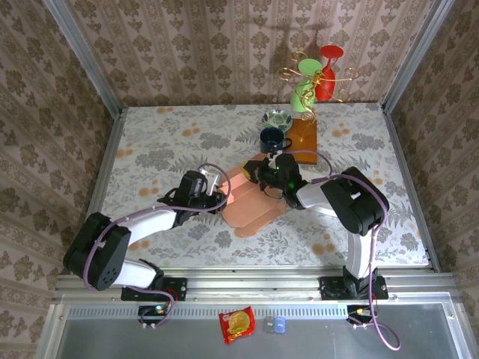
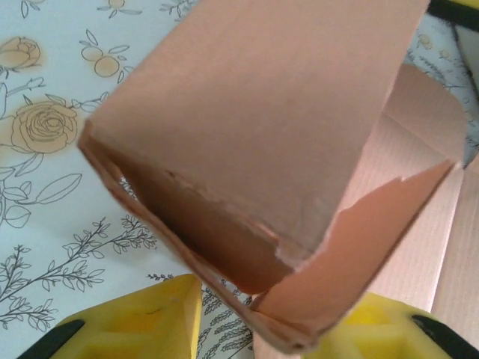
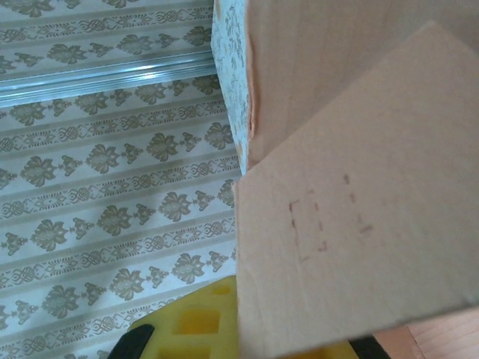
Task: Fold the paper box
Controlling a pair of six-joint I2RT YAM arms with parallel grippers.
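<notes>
Centrally, left gripper (image 1: 221, 196) part-open straddling paper box (image 1: 251, 208) edge; right gripper (image 1: 269, 173) clamped on its flap; snack packet (image 1: 236, 324) bottom centre, print unreadable.

Paper box (image 2: 262, 127) cropped; left fingers (image 2: 142, 329) partly hidden.

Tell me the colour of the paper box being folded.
Salmon pink paper box, best seen in the left wrist view.

Top view looks down on the box (image 1: 253, 209) from behind; both wrist views crowd it, seemingly from opposite sides.
</notes>
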